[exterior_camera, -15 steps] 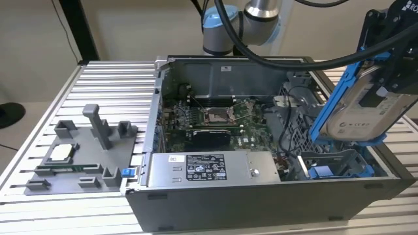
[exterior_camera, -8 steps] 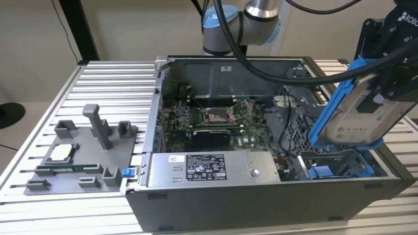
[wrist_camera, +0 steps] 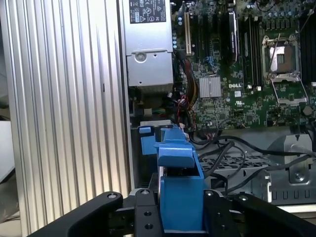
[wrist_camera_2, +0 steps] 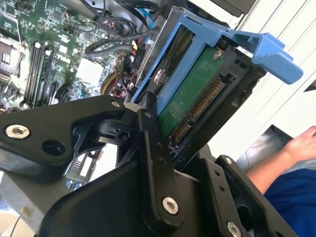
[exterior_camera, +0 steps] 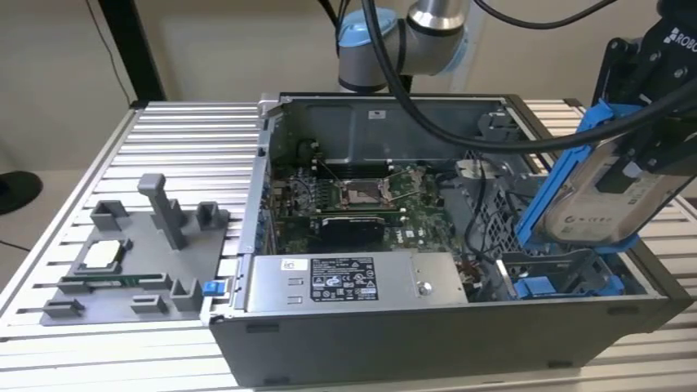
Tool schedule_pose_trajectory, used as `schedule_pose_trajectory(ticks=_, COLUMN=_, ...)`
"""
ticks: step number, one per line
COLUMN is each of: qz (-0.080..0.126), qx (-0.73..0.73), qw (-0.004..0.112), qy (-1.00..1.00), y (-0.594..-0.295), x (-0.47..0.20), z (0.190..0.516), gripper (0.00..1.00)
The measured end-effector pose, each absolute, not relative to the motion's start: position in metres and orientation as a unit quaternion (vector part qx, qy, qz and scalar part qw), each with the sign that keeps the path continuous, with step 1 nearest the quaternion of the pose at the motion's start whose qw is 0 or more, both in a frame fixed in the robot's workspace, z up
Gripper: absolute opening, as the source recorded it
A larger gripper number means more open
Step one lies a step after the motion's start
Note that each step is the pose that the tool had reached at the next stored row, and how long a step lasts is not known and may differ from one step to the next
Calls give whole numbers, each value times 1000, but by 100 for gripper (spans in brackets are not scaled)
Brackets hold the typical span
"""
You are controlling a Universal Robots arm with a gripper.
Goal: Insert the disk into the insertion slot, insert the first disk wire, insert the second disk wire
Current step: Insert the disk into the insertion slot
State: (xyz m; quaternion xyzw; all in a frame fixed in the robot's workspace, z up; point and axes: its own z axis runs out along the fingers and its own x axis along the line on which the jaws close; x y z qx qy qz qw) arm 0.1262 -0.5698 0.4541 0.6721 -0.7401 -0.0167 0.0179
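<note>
the pincer (exterior_camera: 641, 163) is closed on the single disk (exterior_camera: 593, 196), with one black finger (wrist_camera: 144, 217) on each broad flat side of it. the disk hangs tilted at the exterior view's right, its lower edge close over the insertion slot (exterior_camera: 572, 265) in the near right corner of the open computer case (exterior_camera: 436, 343). whether edge and slot touch i cannot tell. the case is open on top, so there is free room above the slot. its right wall stands just beside the slot, and black cables (exterior_camera: 479, 220) lie just to the slot's left. one grey power-supply box (exterior_camera: 348, 282) sits along the near wall, and one cpu socket (exterior_camera: 360, 192) sits mid-board. the slatted bench (exterior_camera: 185, 139) carries one grey fixture (exterior_camera: 130, 269) at the exterior view's left.
</note>
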Motion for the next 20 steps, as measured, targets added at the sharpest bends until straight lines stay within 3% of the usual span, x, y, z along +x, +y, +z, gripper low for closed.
schedule_pose_trajectory(ticks=20, qz=-17, qx=672, qw=18, qy=-740, y=-570, x=126, z=446, gripper=0)
